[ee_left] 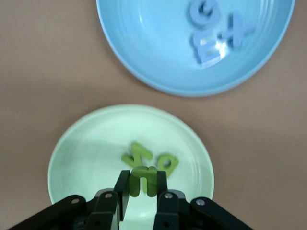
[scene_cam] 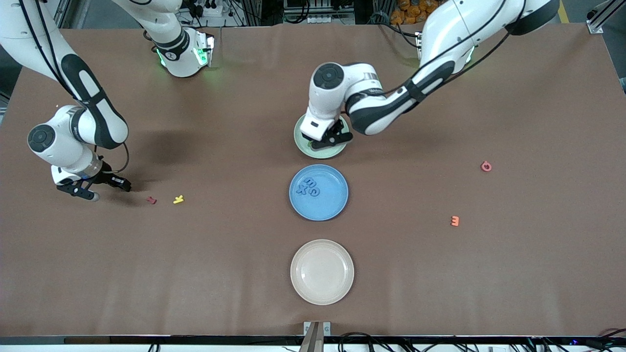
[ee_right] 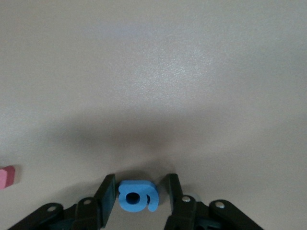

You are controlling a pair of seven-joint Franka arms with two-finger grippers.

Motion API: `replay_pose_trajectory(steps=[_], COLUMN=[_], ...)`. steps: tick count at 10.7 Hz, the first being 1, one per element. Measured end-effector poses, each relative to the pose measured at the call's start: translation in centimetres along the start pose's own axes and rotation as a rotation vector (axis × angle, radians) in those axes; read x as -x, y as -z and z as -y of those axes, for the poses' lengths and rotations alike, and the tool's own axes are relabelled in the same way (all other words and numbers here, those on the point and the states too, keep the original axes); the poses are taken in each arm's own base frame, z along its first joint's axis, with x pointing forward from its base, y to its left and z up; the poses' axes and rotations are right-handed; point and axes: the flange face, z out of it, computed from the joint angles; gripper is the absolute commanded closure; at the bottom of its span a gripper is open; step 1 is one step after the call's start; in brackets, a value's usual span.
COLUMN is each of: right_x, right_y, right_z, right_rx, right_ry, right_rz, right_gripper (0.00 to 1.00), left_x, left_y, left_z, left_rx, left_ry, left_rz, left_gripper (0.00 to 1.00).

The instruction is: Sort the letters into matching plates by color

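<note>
The left gripper (scene_cam: pixel 328 141) hangs over the green plate (scene_cam: pixel 304 148), and in the left wrist view its fingers (ee_left: pixel 122 188) are pinching a green letter (ee_left: pixel 143 181) well above the plate's floor. Two more green letters (ee_left: pixel 149 158) lie in that plate, close together, below the held one. One step nearer the front camera sits the blue plate (scene_cam: pixel 337 198), close to the green plate but not touching, with three blue letters (scene_cam: pixel 310 187) bunched together in the part toward the right arm's end. Nearer still, in line with both, is the beige plate (scene_cam: pixel 322 272). Over at the right arm's end of the table, the right gripper (scene_cam: pixel 95 189) is down at the tabletop, and the right wrist view shows a blue letter (ee_right: pixel 136 196) sitting between its fingers (ee_right: pixel 106 195); one finger is against the letter, the other stands a sliver off, so the jaws are partly closed around it and I cannot tell whether it is truly gripped. Just beside that gripper on the table (scene_cam: pixel 195 274) lie a red letter (scene_cam: pixel 151 200) and a yellow letter (scene_cam: pixel 178 199). Toward the left arm's end, well apart from the plates, sit a pink-red letter (scene_cam: pixel 486 166) and, nearer the camera, an orange letter (scene_cam: pixel 455 221).
</note>
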Motion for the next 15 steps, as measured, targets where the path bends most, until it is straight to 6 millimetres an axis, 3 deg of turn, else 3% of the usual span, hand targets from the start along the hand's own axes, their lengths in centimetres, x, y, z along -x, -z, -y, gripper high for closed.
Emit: replay_pose_trajectory(steps=[2, 4, 6, 7, 9, 11, 13, 15], right_x=[0.0, 0.0, -0.1, -0.1, -0.1, -0.6, -2.3, -4.4], right_y=[0.1, 0.1, 0.2, 0.2, 0.2, 0.7, 2.5, 5.8], right_z=[0.2, 0.2, 0.3, 0.3, 0.3, 0.7, 2.5, 6.2], right_rx=[-0.001, -0.002, -0.002, -0.002, -0.002, -0.004, -0.001, 0.004], right_ry=[0.002, 0.003, 0.005, 0.008, 0.021, 0.035, 0.059, 0.034], right_rz=[-0.002, -0.003, -0.004, -0.005, -0.005, -0.016, 0.023, 0.047], right_gripper=[0.63, 0.7, 0.75, 0.75, 0.78, 0.79, 0.78, 0.78], left_x=[3.6, 5.3, 6.6, 6.9, 6.2, 4.2, -0.7, -5.8], left_y=[-0.5, -0.8, -1.3, -1.4, -1.3, -1.0, 0.6, 2.8], left_z=[-1.0, -1.4, -1.5, -1.6, -1.5, -1.1, 0.1, 2.0], left_rx=[-0.028, -0.038, -0.048, -0.05, -0.048, -0.041, -0.021, 0.002], left_ry=[-0.022, 0.015, 0.027, 0.026, 0.038, 0.04, 0.045, 0.036], left_rz=[0.001, 0.001, 0.004, 0.004, 0.002, -0.005, -0.027, -0.056], left_gripper=[1.0, 0.98, 0.23, 0.0, 0.0, 0.0, 0.0, 0.0])
